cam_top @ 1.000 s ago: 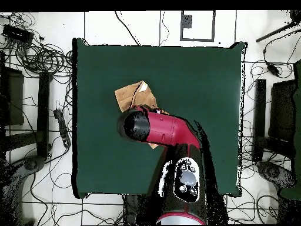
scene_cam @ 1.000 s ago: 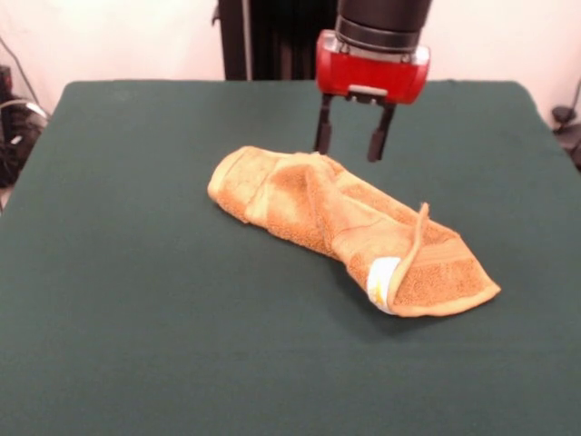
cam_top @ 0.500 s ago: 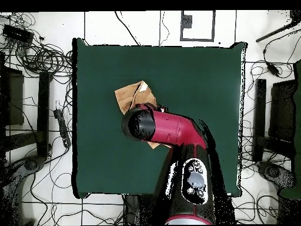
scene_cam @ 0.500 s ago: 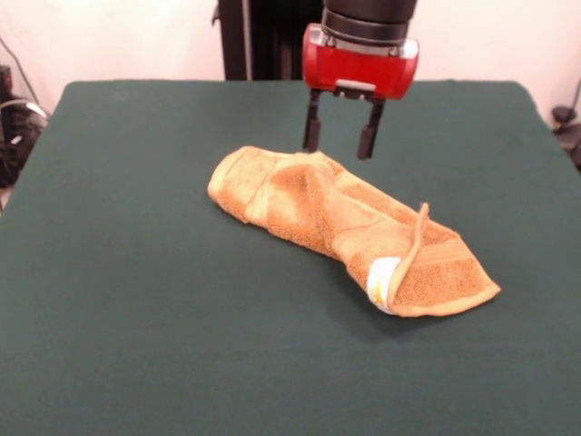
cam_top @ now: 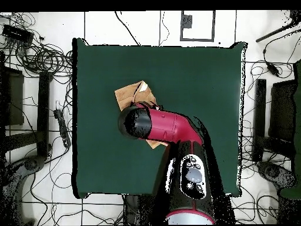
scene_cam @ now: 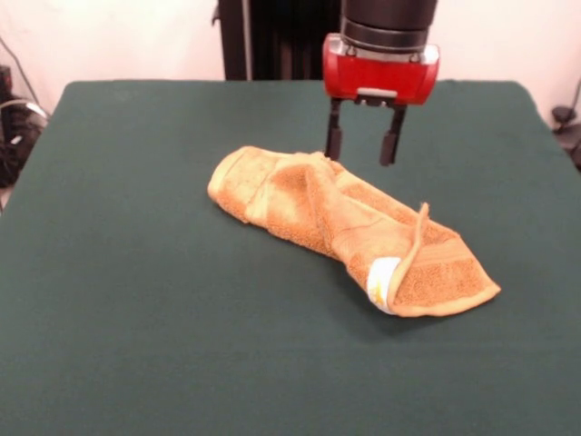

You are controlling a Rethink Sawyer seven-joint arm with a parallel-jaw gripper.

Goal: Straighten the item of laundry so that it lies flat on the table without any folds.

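The golden-orange towel (scene_cam: 340, 229) lies bunched and folded over itself in a long diagonal roll on the dark green table (scene_cam: 136, 300). Its white tag (scene_cam: 382, 282) shows at the near right end, where one edge curls upward. My gripper (scene_cam: 361, 152) hangs open just above the towel's far upper edge, with nothing between its fingers. In the overhead view the red arm covers most of the towel (cam_top: 128, 96); only its upper left part and a strip below the arm show.
Cables and stands lie on the floor all around the table (cam_top: 194, 70). A black column (scene_cam: 272, 36) rises behind the table's far edge.
The gripper swung left and slightly up, then came back right, ending a little right of where it was a second ago. It stays open. The towel has not moved.
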